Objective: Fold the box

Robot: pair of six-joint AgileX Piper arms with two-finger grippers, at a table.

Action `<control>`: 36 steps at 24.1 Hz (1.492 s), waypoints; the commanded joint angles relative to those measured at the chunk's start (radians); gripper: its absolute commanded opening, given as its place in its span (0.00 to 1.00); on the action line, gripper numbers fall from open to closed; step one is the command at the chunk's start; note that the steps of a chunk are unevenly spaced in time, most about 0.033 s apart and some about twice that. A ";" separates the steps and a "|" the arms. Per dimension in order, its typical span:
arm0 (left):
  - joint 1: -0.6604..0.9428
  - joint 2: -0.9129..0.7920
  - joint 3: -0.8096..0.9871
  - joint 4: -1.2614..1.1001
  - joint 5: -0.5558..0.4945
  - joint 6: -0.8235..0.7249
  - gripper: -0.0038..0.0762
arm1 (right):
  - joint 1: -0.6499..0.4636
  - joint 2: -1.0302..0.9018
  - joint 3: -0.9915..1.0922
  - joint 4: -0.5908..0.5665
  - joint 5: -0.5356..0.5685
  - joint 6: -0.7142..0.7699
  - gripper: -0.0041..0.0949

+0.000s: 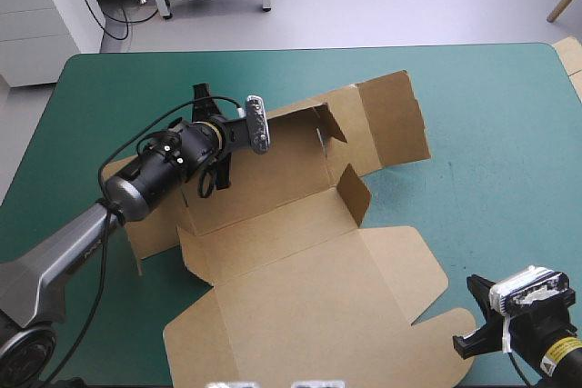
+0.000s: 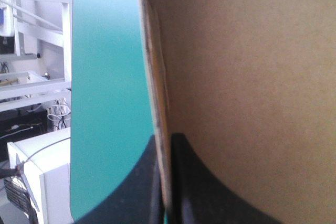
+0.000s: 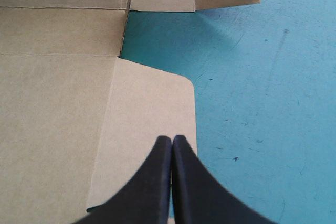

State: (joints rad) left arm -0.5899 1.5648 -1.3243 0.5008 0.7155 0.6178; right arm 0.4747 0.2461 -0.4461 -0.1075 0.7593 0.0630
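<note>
Find the box [image 1: 300,306] spread mid-frame on the table [image 1: 473,88], far walls half raised. Clamped on a raised wall's edge: the left gripper [image 2: 167,141]. Pressed together, empty, lower right at a rounded flap [image 3: 152,108]: the right gripper [image 3: 171,140]. Likely light, stiff, springy; pinch edges near creases.

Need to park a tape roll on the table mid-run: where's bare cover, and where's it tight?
Two free patches of teal-green cover: the strip between the box and the far edge, and the stretch right of its flaps. Crowded: left side, left gripper shut on a wall; near-right corner, right gripper.
</note>
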 commanded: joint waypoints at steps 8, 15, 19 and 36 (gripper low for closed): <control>-0.315 -0.036 0.097 0.580 -0.049 -0.353 0.04 | -0.004 0.008 -0.023 -0.011 -0.064 -0.006 0.02; -0.445 -0.108 0.283 0.930 -0.006 -0.687 0.04 | -0.004 0.008 -0.023 -0.011 -0.064 -0.006 0.02; -0.525 -0.164 0.386 1.079 0.047 -0.811 0.04 | -0.004 0.008 -0.023 -0.011 -0.064 -0.006 0.02; -0.592 -0.172 0.411 1.113 0.108 -0.895 0.04 | -0.004 0.011 -0.042 -0.019 -0.084 0.025 0.95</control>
State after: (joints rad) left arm -1.1714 1.4221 -0.8925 1.5618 0.8197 -0.2696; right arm 0.4747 0.2461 -0.4461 -0.1075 0.7592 0.0699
